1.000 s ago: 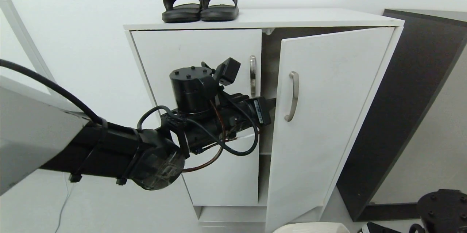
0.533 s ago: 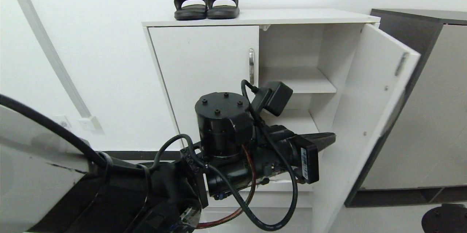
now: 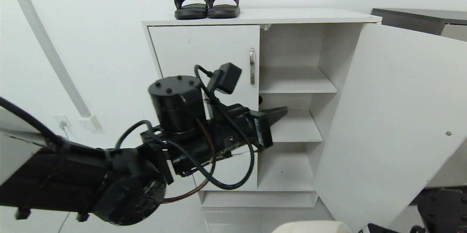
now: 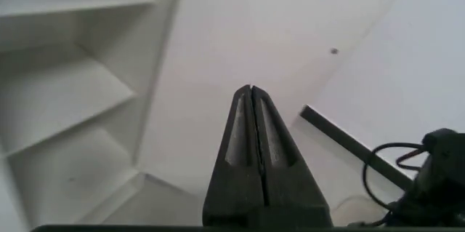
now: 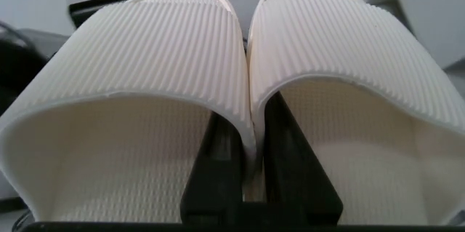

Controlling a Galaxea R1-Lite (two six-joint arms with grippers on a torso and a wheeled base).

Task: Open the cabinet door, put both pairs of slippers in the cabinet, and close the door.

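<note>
A pair of black slippers [image 3: 207, 3] stands on top of the white cabinet [image 3: 292, 15]. Its right door [image 3: 394, 116] is swung wide open, showing bare shelves [image 3: 295, 84]; the left door [image 3: 204, 50] is closed. My left gripper [image 3: 281, 111] is shut on nothing and points into the open side at the middle shelf. In the left wrist view the shut left gripper [image 4: 251, 92] faces the open door's inner face [image 4: 240, 36]. My right gripper [image 5: 251, 170] is shut on a pair of cream ribbed slippers [image 5: 145, 79], pinching their inner sides together. Their edge [image 3: 310, 226] peeks in low in the head view.
A dark cabinet [image 3: 412, 16] stands behind the open door, to the right. White wall lies left of the cabinet, with a socket [image 3: 60, 120] low down. A metal handle [image 3: 251, 67] sits on the closed door's edge.
The right door has swung from barely ajar to wide open. My left gripper has come off the door and drawn back left. The camera shifted early on.
</note>
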